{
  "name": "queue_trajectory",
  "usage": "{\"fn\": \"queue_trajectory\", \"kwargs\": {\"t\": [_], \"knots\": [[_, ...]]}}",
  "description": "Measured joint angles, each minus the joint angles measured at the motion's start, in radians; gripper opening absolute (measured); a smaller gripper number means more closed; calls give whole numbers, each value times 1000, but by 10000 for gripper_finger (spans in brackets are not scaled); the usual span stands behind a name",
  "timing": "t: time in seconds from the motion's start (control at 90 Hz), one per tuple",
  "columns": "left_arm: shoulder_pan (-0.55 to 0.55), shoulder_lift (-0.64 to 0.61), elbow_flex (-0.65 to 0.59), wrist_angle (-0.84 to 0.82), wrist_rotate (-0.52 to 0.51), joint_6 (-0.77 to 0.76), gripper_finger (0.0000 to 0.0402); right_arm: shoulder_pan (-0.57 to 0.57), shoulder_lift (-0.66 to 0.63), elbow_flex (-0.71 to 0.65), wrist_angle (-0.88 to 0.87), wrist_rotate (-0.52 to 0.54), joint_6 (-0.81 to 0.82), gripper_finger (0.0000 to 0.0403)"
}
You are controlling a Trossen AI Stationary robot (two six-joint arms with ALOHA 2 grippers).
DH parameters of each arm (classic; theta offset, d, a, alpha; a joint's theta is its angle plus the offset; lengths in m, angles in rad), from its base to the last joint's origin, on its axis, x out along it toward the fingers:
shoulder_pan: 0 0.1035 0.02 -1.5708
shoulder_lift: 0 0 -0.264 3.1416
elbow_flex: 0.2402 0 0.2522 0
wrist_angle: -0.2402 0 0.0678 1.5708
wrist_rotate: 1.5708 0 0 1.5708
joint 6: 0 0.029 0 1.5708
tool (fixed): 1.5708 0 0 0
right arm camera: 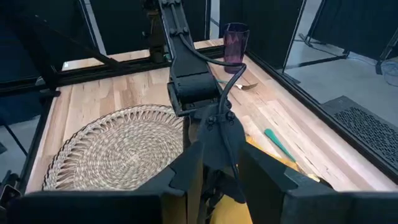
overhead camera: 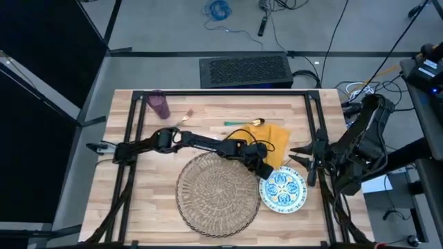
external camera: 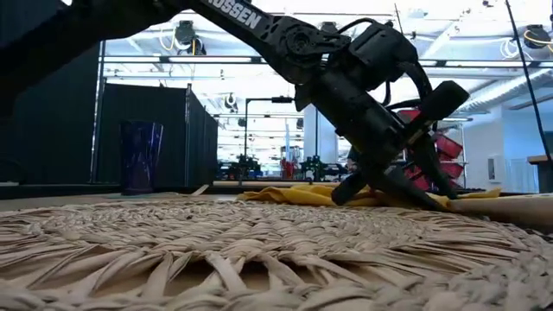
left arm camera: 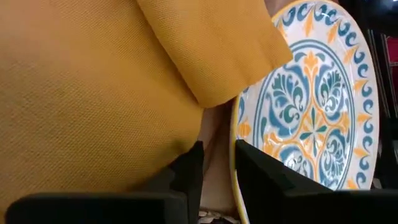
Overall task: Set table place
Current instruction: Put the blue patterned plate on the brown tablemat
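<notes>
- Reaching across the bench (overhead camera: 138, 149), the left end effector (overhead camera: 264, 170) sits low at the gap between the yellow napkin (overhead camera: 275, 142) and the plate (overhead camera: 284, 189), just past the placemat's (overhead camera: 216, 194) right rim.
- Left wrist view: its fingers (left arm camera: 186, 171) stand slightly apart with only bare bench between them, gripping nothing; one finger is on the napkin (left arm camera: 93, 87) side, the other against the plate (left arm camera: 311, 106) rim.
- Right end effector (overhead camera: 304, 160) waits near the right rail, fingers spread, empty.
- Plate: looks stiff, glazed, likely slippery and breakable; lies flat on the bench right of the mat, touching or just beside it. Best hold is probably a pinch on the raised rim, then lift or slide it onto the mat.
- Napkin: soft, light cloth, folded, will sag; take it at a folded edge or corner.
- Teal-handled cutlery (overhead camera: 239, 123) rests behind the napkin; thin, flat, probably hard to pinch off the wood.
- Purple cup (overhead camera: 159, 105) stands upright at the far left corner; light, likely tips easily, so grip it mid-wall.
</notes>
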State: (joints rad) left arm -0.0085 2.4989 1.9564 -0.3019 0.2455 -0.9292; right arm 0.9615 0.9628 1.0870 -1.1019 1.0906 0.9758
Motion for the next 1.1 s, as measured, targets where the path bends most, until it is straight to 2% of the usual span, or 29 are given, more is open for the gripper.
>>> {"fn": "queue_trajectory", "kwargs": {"t": [0.256, 0.456, 0.867, 0.978, 1.1], "knots": [[20, 0, 0, -12, 8, 0, 77, 0, 0, 0, 2, -100, 36, 84], [36, -1, 0, -22, 7, 1, 77, 1, 32, 0, 2, -295, 149, 84], [36, -2, -1, -22, 7, 58, 77, 3, 343, 0, 24, -680, 412, 84], [36, -2, -1, -22, 8, 72, 77, 2, 406, 0, 73, -751, 427, 84], [37, -2, -1, -22, 8, 73, 77, 3, 449, 0, 131, -772, 428, 84]]}}
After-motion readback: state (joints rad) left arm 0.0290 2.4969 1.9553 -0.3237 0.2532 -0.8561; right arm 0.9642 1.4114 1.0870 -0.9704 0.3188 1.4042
